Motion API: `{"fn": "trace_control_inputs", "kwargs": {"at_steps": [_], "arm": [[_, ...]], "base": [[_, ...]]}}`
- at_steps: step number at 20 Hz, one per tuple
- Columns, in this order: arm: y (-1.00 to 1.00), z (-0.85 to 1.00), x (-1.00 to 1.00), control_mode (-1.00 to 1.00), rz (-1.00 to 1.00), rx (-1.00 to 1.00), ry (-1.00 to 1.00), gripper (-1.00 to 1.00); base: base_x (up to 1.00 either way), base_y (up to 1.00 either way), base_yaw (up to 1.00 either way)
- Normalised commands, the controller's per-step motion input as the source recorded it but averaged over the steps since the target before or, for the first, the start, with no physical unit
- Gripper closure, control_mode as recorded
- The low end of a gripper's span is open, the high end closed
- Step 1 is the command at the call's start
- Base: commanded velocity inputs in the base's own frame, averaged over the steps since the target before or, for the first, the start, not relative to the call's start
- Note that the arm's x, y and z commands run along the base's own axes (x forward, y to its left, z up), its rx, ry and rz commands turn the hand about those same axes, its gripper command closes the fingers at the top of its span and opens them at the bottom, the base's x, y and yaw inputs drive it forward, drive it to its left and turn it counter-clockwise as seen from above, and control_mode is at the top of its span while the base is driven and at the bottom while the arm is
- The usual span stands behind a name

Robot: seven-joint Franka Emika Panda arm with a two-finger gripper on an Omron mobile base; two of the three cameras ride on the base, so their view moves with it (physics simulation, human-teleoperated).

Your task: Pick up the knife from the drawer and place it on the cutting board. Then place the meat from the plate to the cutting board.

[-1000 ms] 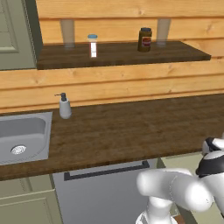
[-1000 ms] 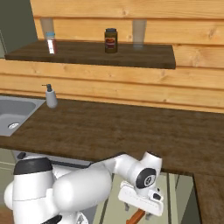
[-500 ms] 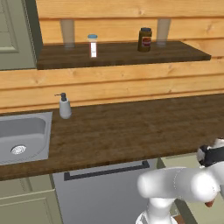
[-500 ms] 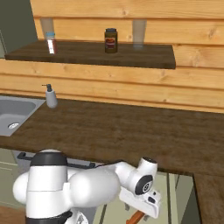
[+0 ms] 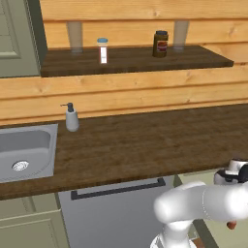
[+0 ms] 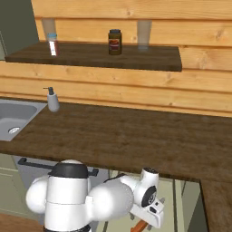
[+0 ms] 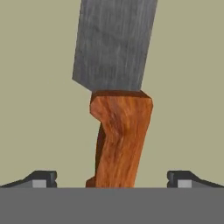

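Now the knife [image 7: 117, 109] lies flat on the drawer floor [image 7: 39, 87], handle centred in the gripper [image 7: 112, 178], whose jaws stand wide and hold nothing. Risk: closing too high, I judge, would pinch the handle's edge and let it slip. Above the knife runs a dark counter [image 6: 136, 136], sink [image 5: 24, 150] at its left, soap bottle [image 5: 71, 117] beside it.
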Motion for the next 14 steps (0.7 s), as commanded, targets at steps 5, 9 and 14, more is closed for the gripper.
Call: {"fn": "trace_control_inputs", "kwargs": {"at_steps": [5, 9, 14], "arm": [[-0.01, -0.37, 0.00, -1.00, -0.04, -0.03, 0.00, -1.00], [0.01, -0.39, 0.00, -1.00, -0.03, -0.07, 0.00, 1.00], [0.07, -0.06, -0.02, -1.00, 0.00, 0.00, 0.00, 1.00]], "base": [[0.00, 0.00, 0.00], [0.00, 0.00, 0.00], [0.00, 0.00, 0.00]]}}
